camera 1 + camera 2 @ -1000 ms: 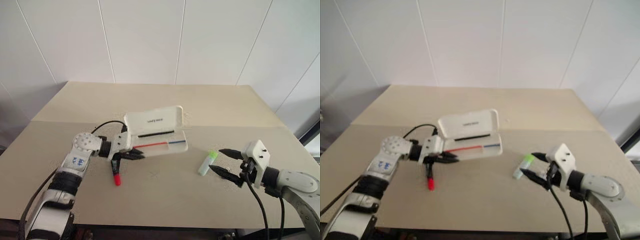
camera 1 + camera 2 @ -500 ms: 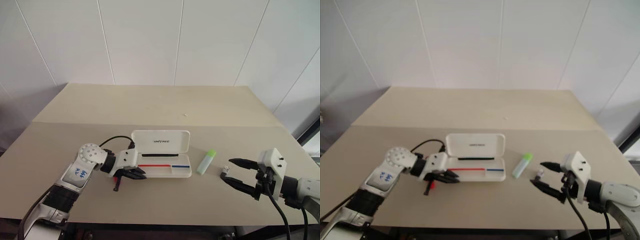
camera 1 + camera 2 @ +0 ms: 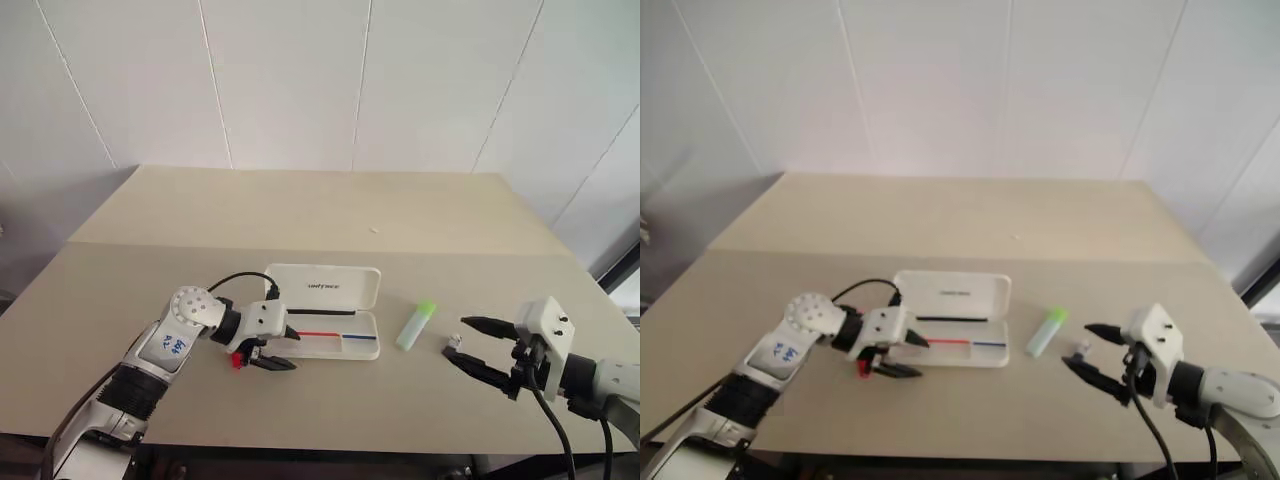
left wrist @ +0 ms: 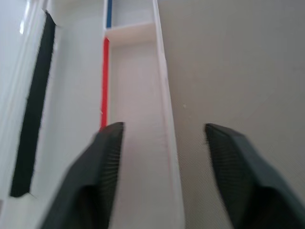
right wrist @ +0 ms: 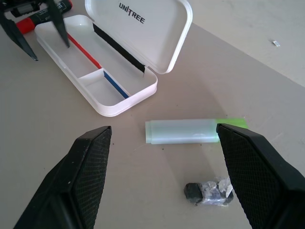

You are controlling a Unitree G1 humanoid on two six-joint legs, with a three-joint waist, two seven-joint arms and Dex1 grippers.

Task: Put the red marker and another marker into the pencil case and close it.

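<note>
The left hand (image 3: pixel 272 352), fingers spread, hangs at the open white plastic pencil case's (image 3: pixel 330 318) nine o'clock end, the slim red-and-black marker (image 3: pixel 238 360) just outside. It looks light, stiff and slippery: pinch mid-barrel. The chunky pale green highlighter (image 3: pixel 415 324) lies at three o'clock; it offers a wider hold. The right hand (image 3: pixel 484 348) stands spread.

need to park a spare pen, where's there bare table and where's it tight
Free: the wide back half of the table behind the open pencil case, and the front strip between the grippers. Tight: the case's left end, where the left gripper and red marker sit, and around the green highlighter near the right gripper.
</note>
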